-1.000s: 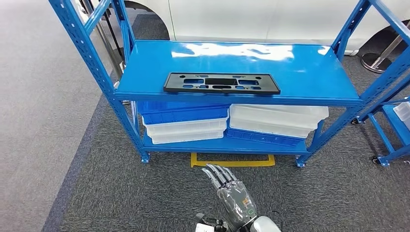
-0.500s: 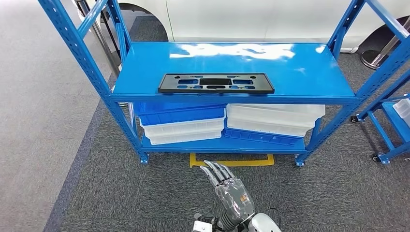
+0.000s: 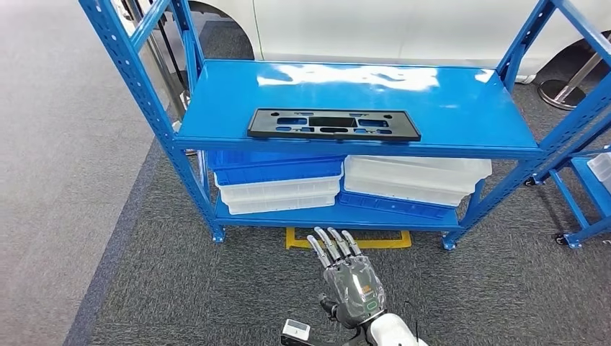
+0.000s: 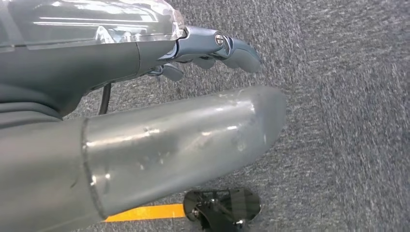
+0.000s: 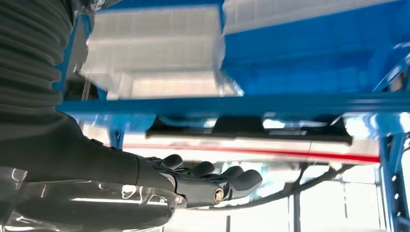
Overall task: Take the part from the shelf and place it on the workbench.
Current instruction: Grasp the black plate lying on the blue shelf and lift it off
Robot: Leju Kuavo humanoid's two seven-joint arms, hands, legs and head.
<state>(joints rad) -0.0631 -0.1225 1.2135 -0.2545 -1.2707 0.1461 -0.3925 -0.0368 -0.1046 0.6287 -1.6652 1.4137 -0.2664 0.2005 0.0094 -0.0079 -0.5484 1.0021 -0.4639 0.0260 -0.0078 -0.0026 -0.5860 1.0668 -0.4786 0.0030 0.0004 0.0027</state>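
The head view looks forward and down from high up onto the shelf [image 3: 360,94] and carpet [image 3: 180,288]. The right wrist view sits close behind the right hand [image 5: 208,186], upside down, facing the same shelf [image 5: 232,104] and its bins [image 5: 159,53] from low. The left wrist view hangs close over the carpet [image 4: 348,96], behind the left hand [image 4: 183,130].

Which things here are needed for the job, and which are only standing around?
Needed: the black part lying on the blue shelf; the right hand, raised with its fingers spread and holding nothing.

Not needed: the white and blue trays stacked on the lower level; the yellow floor marking.
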